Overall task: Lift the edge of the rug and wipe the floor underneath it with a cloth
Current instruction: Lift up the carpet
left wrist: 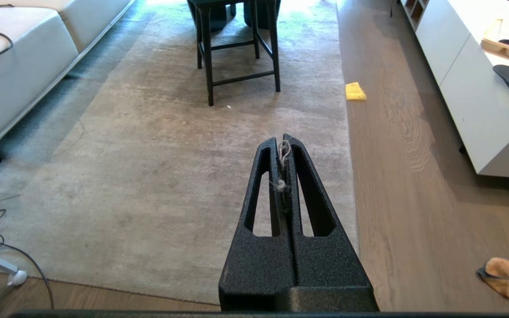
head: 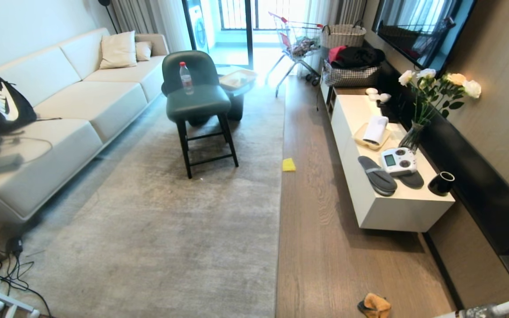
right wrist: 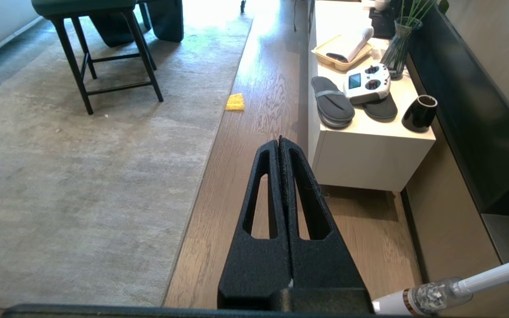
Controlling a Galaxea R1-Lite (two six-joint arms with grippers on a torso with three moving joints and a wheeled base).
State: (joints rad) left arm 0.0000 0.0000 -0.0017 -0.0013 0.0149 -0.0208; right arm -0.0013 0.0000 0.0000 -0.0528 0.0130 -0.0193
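rug (head: pixel 161 221): big pale grey-beige, lies flat on the floor, sofa along its left side
rug edge (head: pixel 279 207): long right rim, straight, flat down on the planks, not lifted
floor (head: pixel 325 247): brown wood-grain strip between rug edge and white cabinet
cloth (head: pixel 374 305): orange, fuzzy, grey trim, crumpled on the bare floor near the front, right of the rug edge, apart from it; nothing touches it
yellow square (head: pixel 288 164): small, flat, on the floor just beside the rug edge, farther back, level with the chair
chair (head: pixel 199 104): dark green seat, black legs, stands on the rug toward its far end; plastic bottle (head: pixel 186 78) upright on the seat
white cabinet (head: pixel 396 207): along the right wall; grey slippers (head: pixel 377 176), white controller (head: pixel 398 161), black cup (head: pixel 441 183) at its near end, vase of flowers behind
left gripper (left wrist: pixel 283 139): raised over the rug, fingers pressed together, only a wisp of lint caught between them
right gripper (right wrist: pixel 280 142): raised over the floor strip, fingers pressed together, holding nothing
white pole (right wrist: pixel 471 287): near the right gripper's base, lower right
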